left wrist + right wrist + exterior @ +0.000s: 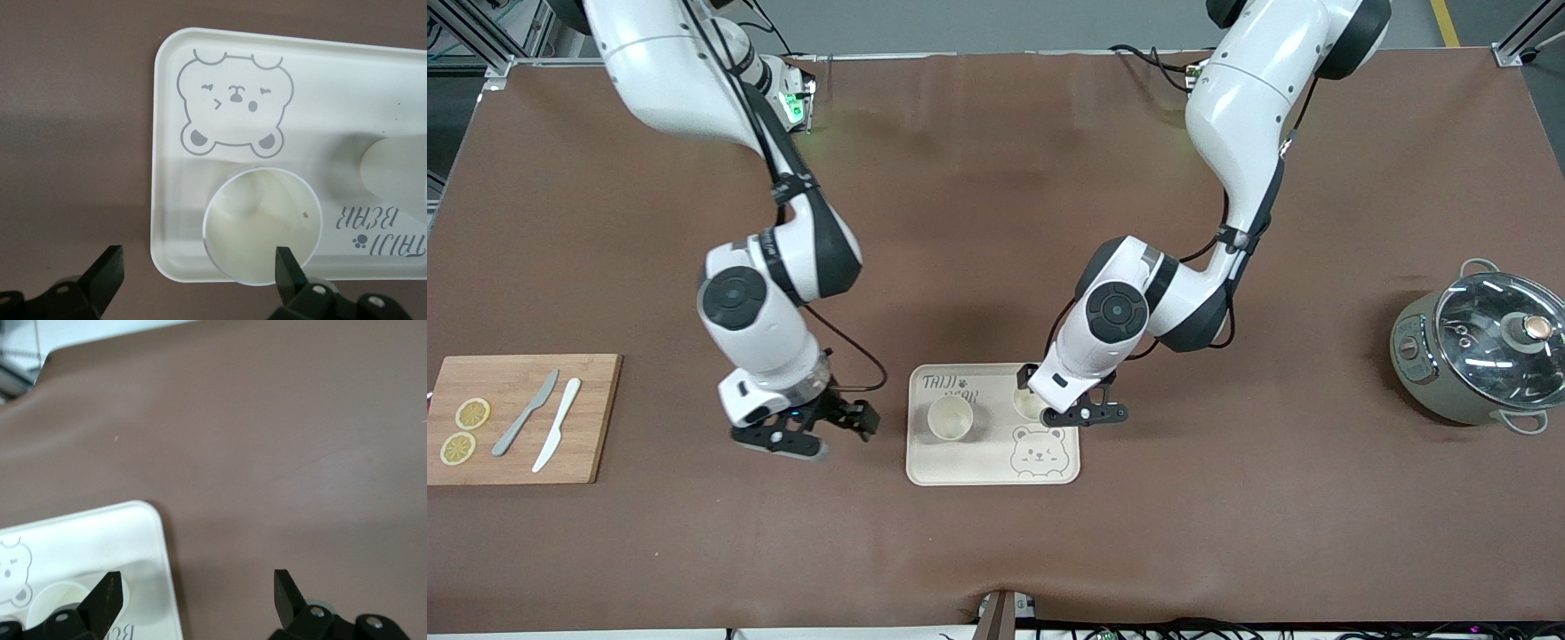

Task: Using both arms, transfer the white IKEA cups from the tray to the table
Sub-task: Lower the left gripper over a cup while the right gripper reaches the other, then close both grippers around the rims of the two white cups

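Two white IKEA cups stand upright on the cream bear tray point(978, 464). One cup point(950, 418) is in the open toward the right arm's end of the tray. The other cup point(1028, 405) is partly hidden under my left gripper point(1080, 411), which hangs low over that end of the tray. In the left wrist view this gripper point(198, 267) is open, with one fingertip point(287, 265) over the rim of the cup point(261, 227) and the other fingertip outside the tray point(333, 87). My right gripper point(823, 431) is open and holds nothing, over bare table beside the tray point(100, 533).
A wooden cutting board point(596, 418) with two lemon slices, a grey knife point(527, 413) and a white knife point(558, 425) lies toward the right arm's end. A grey pot with a glass lid point(1485, 351) stands toward the left arm's end.
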Controlling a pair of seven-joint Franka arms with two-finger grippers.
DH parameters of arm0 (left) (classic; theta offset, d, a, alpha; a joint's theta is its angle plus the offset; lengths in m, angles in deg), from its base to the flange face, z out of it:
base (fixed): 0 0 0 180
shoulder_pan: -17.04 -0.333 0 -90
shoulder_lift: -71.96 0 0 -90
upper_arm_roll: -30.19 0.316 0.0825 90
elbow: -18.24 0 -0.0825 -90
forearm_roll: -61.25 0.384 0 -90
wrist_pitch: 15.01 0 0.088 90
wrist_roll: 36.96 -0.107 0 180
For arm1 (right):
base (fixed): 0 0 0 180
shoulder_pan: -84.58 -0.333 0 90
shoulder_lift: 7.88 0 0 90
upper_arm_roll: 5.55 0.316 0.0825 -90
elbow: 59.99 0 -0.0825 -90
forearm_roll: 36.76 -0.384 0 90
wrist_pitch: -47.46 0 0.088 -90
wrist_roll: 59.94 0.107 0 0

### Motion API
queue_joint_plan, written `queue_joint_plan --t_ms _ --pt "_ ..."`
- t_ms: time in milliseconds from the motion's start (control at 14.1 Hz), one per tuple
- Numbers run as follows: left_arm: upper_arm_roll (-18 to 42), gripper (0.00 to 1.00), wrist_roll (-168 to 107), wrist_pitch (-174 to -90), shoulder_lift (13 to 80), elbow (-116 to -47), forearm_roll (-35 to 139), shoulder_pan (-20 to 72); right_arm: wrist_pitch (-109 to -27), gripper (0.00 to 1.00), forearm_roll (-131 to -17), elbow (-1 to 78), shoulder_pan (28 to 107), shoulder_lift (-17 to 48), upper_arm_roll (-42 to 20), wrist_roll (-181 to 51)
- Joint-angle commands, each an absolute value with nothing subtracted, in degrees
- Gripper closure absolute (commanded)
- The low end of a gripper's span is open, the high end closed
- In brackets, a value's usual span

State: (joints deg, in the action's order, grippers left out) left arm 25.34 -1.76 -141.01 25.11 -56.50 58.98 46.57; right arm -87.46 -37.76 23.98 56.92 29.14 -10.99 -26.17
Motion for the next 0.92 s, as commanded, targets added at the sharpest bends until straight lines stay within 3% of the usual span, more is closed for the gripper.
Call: queue_joint_plan --t_ms 0,853 --pt "26.32 0.00 -0.84 -141.83 23.54 -54.98 59.14 47.45 -87.54 0.00 -37.20 23.51 54.44 30.26 -11.35 -24.70" --pt "26.32 0.00 0.48 -146.14 20.37 -55.15 63.45 48.59 -94.57 0.00 -39.48 22.28 51.80 36.50 -10.29 -24.70"
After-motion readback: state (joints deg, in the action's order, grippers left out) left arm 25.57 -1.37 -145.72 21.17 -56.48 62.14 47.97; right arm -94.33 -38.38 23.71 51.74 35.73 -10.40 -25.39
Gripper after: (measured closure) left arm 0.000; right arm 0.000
